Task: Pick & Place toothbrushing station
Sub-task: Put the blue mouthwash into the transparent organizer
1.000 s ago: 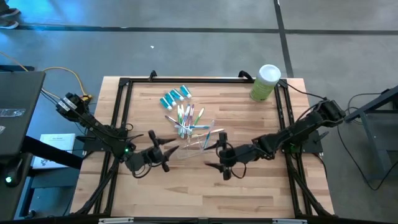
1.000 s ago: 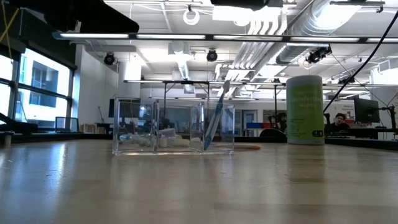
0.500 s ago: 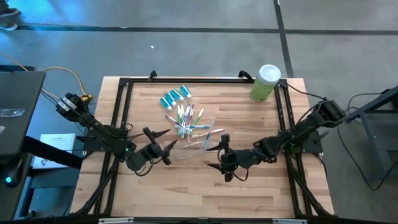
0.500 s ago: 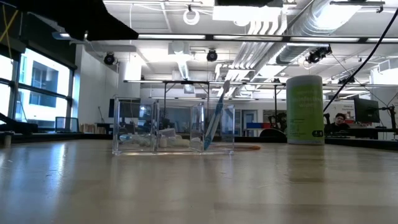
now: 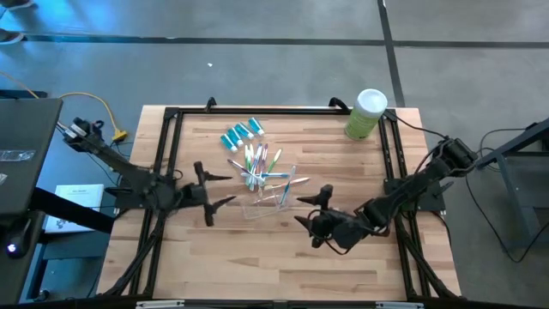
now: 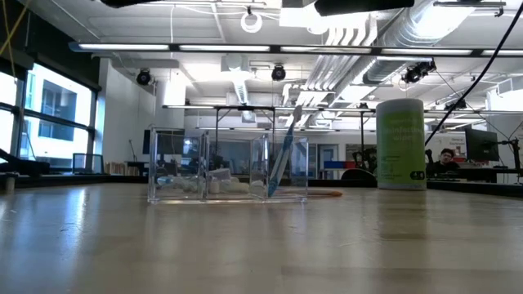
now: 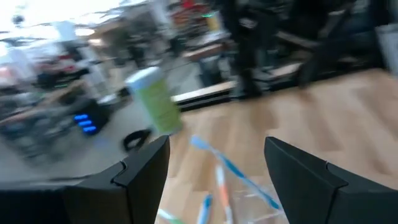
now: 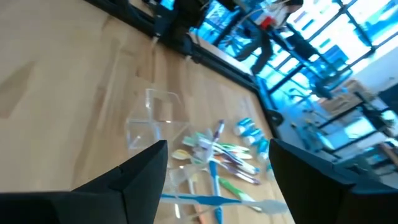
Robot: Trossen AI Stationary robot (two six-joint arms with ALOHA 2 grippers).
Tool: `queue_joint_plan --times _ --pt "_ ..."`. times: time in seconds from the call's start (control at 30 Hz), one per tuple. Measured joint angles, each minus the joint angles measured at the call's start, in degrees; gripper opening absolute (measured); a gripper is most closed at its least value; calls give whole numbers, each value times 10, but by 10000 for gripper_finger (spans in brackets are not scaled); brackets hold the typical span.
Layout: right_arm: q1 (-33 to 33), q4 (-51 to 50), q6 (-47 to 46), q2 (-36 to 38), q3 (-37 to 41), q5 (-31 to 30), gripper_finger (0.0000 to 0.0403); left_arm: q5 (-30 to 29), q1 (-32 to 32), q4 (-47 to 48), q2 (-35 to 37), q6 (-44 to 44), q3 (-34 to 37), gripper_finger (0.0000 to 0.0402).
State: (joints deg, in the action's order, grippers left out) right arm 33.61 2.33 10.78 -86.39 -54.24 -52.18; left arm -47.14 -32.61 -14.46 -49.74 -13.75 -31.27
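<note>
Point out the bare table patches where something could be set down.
Bare wood along the near table edge below both hands, and between the toothpaste tubes and green canister. Crowded mid-table: toothbrushes, clear organizer, left hand and right hand.

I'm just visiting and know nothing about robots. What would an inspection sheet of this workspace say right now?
Surface: wooden table with a black frame.
Job's things: toothbrushes piled mid-table; toothpaste tubes beyond them; clear plastic holder with one brush standing in it.
Clutter: green canister with a white lid at the far right corner.
Grippers: left gripper and right gripper flank the pile, jaws open, both empty.
Cables: yellow cable off the table's left.
Surroundings: grey floor; lab room behind.
</note>
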Motion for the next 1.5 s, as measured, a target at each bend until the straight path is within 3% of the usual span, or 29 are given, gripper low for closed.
queue_joint_plan --times 0.13,0.2,0.37,0.47,0.67,0.87,0.97,1.33,1.5 --pt "10 0 2 0 0 -40 272 207 102 125 55 26 -12 255" --pt "10 0 5 0 0 -49 272 273 167 203 66 60 -29 255" --pt "10 1 11 0 0 -48 272 327 339 300 45 138 -40 255" --pt "9 1 11 0 0 -47 272 351 418 325 18 142 -39 255" --pt "9 -2 11 0 0 -47 272 478 494 303 -46 79 -39 255" --pt "9 -6 0 0 0 -43 272 500 528 317 -107 -164 -39 255" --pt "9 -12 -3 0 0 -40 272 507 546 316 -136 -236 -39 255" --pt "0 -12 -2 0 0 -27 272 549 665 327 -236 -255 -58 241" --pt "-5 -13 -2 0 0 -17 272 545 682 342 -271 -257 -91 222"
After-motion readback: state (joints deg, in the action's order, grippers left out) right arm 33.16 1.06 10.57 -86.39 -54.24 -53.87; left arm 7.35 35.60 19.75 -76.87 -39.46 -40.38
